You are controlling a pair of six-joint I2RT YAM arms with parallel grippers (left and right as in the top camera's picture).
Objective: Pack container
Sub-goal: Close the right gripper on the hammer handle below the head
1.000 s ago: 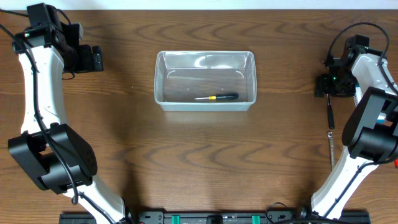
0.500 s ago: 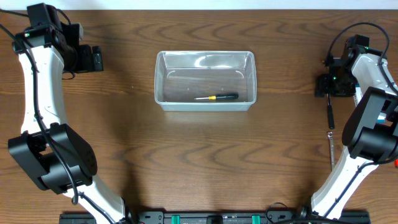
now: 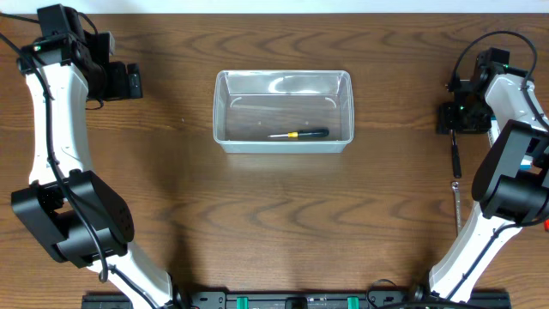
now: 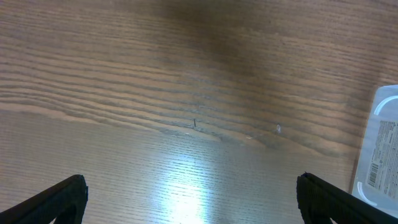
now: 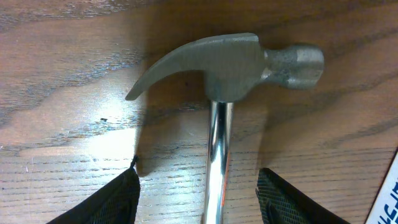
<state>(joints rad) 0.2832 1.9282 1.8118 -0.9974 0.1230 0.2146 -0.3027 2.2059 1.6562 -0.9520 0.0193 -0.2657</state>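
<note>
The clear container (image 3: 283,79) stands at the table's centre with a black-and-yellow screwdriver (image 3: 298,134) lying inside near its front wall. A steel claw hammer (image 5: 230,65) lies on the table at the right; its dark handle (image 3: 455,154) points toward the front. My right gripper (image 5: 199,202) is open, with a finger on either side of the hammer's shiny shaft just below the head and not touching it; it also shows in the overhead view (image 3: 453,118). My left gripper (image 4: 193,199) is open and empty over bare wood at the far left (image 3: 129,81). A corner of the container (image 4: 379,155) shows at its right.
A thin metal tool (image 3: 457,206) lies at the right edge, in front of the hammer's handle. A white edge with blue print (image 5: 388,196) shows at the right of the right wrist view. The right arm's base (image 3: 515,189) stands in front of the tools.
</note>
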